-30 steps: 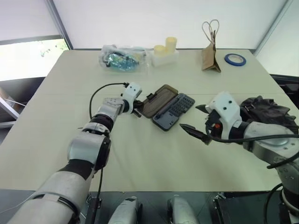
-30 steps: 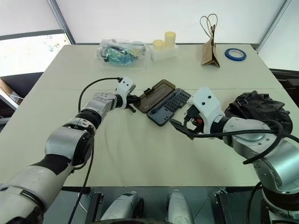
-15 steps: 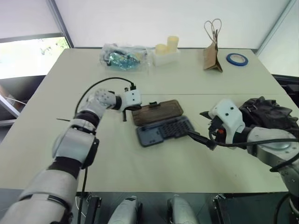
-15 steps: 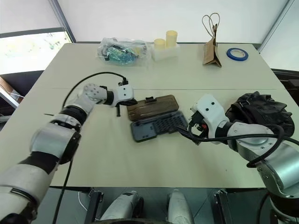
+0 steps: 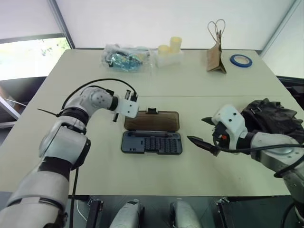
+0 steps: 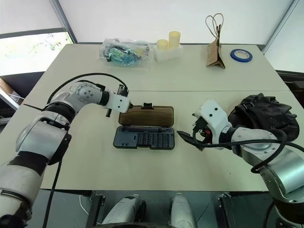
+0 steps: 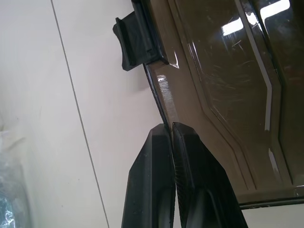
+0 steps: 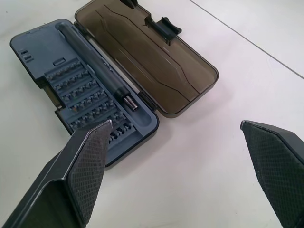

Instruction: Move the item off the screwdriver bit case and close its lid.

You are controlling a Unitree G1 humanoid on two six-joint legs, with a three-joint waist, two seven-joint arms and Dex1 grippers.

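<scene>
The screwdriver bit case lies open and flat mid-table, square to the front edge. Its blue-grey tray (image 5: 152,142) with rows of bits is nearer me, and the brown lid (image 5: 152,121) lies beyond it with its latch tab (image 7: 135,40) on the far edge. My left gripper (image 5: 126,115) is shut, its fingertips (image 7: 164,130) against the lid's far-left edge, with nothing between them. My right gripper (image 5: 202,130) hangs open just right of the case, apart from it. The item (image 5: 273,114), a black padded mitt, rests on the table at the far right, off the case.
Along the table's far side stand a clear bag with teal contents (image 5: 124,59), a white holder with yellow cups (image 5: 168,52), a brown paper bag (image 5: 216,59) and a blue tape roll (image 5: 239,60).
The open case has swung from a diagonal to lie square to the table edge. My left gripper rolled and drew back to the left with it. The right gripper stayed open, barely moving.
</scene>
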